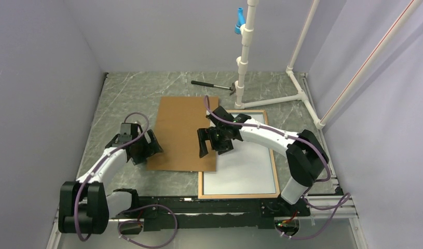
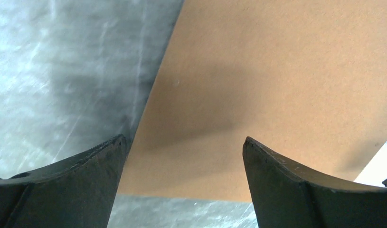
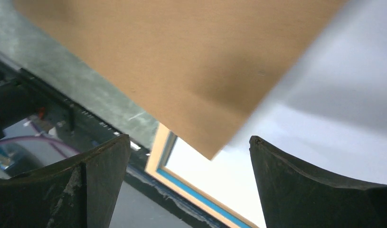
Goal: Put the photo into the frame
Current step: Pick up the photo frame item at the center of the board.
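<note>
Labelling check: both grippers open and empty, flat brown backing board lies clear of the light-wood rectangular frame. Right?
Not quite. The flat brown backing board is not clear of the light-wood rectangular frame: its right edge lies over the frame's left side, as the top view shows. The left gripper and right gripper are open and empty, as stated.

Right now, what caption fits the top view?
Open left hand and right hand above a brown board overlapping the frame.
</note>
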You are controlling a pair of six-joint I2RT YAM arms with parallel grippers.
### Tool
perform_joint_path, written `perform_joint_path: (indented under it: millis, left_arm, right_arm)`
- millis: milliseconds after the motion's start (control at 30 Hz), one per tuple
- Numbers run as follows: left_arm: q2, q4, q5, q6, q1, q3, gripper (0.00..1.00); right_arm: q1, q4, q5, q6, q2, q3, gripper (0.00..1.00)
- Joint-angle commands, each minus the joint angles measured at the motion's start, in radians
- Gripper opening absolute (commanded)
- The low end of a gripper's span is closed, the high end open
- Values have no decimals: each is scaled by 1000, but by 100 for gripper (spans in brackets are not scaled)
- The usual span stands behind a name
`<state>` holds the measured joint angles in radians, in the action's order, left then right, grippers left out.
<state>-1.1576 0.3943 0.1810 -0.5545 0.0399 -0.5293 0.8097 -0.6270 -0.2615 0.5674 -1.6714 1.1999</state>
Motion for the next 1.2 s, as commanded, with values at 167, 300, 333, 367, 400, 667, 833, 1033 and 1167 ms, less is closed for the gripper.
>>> perform_joint_path:
  millis: [167, 300, 333, 367, 400, 667, 833, 1033, 1167]
  left_arm:
    - [59, 147, -70, -55, 2, -54, 95]
    - [7, 58, 3, -54, 2, -17, 94]
    - [-7, 28, 27, -53, 0, 1, 93]
    - [-23, 3, 49, -57, -1, 13, 93]
    - [-37, -16, 66, -62, -1, 23, 93]
    - [-113, -115, 134, -62, -1, 67, 91]
    - [-130, -141, 140, -62, -1, 84, 90]
    - [-146, -156, 152, -64, -1, 90, 89]
    - [-139, -154, 152, -60, 0, 93, 89]
  right_arm:
    - [-225, 166, -125, -48, 34, -145, 97]
    - [-271, 289, -256, -62, 8, -153, 96]
    - [-271, 318, -277, -62, -1, -154, 95]
    - [-272, 349, -294, -51, -11, -158, 94]
    - [-272, 377, -311, -36, -24, -163, 93]
    - [-272, 556, -328, 105, -109, -198, 84]
    - [-274, 542, -286, 116, -112, -190, 82]
    - [-273, 644, -347, 161, -119, -221, 72]
    - [-273, 707, -386, 191, -112, -245, 57]
